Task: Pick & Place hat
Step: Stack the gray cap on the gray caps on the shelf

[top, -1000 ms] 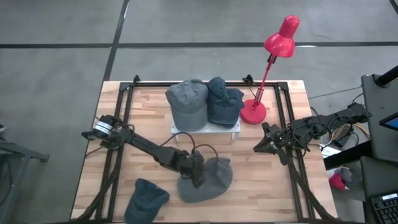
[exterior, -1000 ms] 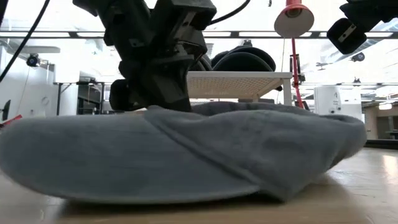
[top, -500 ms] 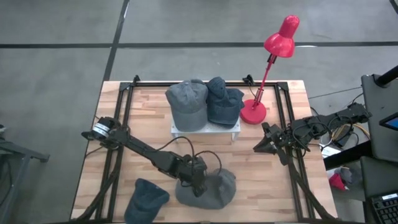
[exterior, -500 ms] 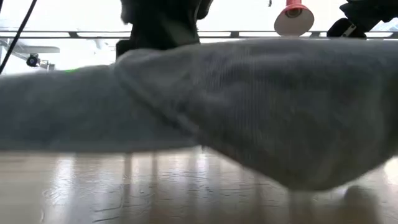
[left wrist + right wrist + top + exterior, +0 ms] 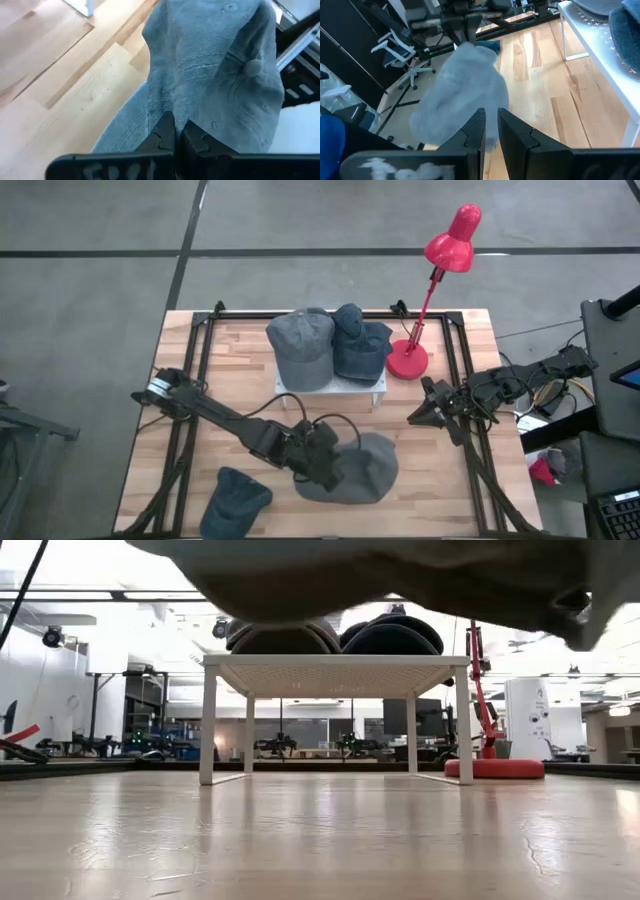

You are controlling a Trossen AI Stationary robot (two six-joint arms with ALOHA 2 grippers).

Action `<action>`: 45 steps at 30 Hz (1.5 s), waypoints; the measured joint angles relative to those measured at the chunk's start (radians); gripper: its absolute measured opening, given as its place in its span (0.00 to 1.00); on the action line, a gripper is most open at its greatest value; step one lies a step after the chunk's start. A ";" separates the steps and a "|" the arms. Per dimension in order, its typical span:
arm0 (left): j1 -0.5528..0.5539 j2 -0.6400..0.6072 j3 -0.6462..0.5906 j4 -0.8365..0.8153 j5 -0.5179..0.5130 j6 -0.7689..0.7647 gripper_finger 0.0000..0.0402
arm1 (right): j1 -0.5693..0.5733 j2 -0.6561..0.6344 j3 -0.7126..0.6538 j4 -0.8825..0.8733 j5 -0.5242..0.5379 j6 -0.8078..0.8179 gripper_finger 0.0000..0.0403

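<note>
A light grey cap (image 5: pixel 358 470) hangs in the air near the table's front middle; in the low view only its underside (image 5: pixel 400 575) shows at the top. My left gripper (image 5: pixel 322 463) is at the cap's left side and shut on it. My right gripper (image 5: pixel 422 410) waits at the table's right side with its fingers together, holding nothing. A grey cap (image 5: pixel 300 345) and a dark blue cap (image 5: pixel 358 342) lie on a white stand (image 5: pixel 378 385) at the back. Another dark blue cap (image 5: pixel 235 498) lies at the front left. My left gripper pinches a raised fold of the cap's crown cloth (image 5: pixel 172 107) between its two fingers, away from the top button (image 5: pixel 254 66). The fingers come slanting down from the table's left. The cap is lifted clear of the table and hangs slack past the fingers.
A red desk lamp stands with its base (image 5: pixel 407 360) right of the stand. Black rails (image 5: pixel 190 360) run along the table's sides and back. Bare wood shows under the white stand (image 5: pixel 335 662) and in front of it. Office chairs stand beyond the table in the right wrist view (image 5: pixel 395 47).
My left gripper has risen and moved toward the table's right edge, now shut on the grey cap. The cap lay flat on the table a second ago. It has been lifted clear, and the low view looks beneath it.
</note>
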 joint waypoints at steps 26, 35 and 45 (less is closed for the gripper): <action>-0.125 -0.317 0.038 -0.171 -0.954 -0.295 0.00 | 0.000 0.000 0.000 -0.002 0.000 0.002 0.12; -0.050 -0.308 0.038 -0.065 -1.188 -0.335 0.00 | 0.000 0.000 0.000 0.003 0.000 -0.006 0.12; 0.120 -0.282 0.038 -0.034 -1.190 -0.322 0.00 | 0.000 0.000 0.000 0.005 0.000 -0.011 0.12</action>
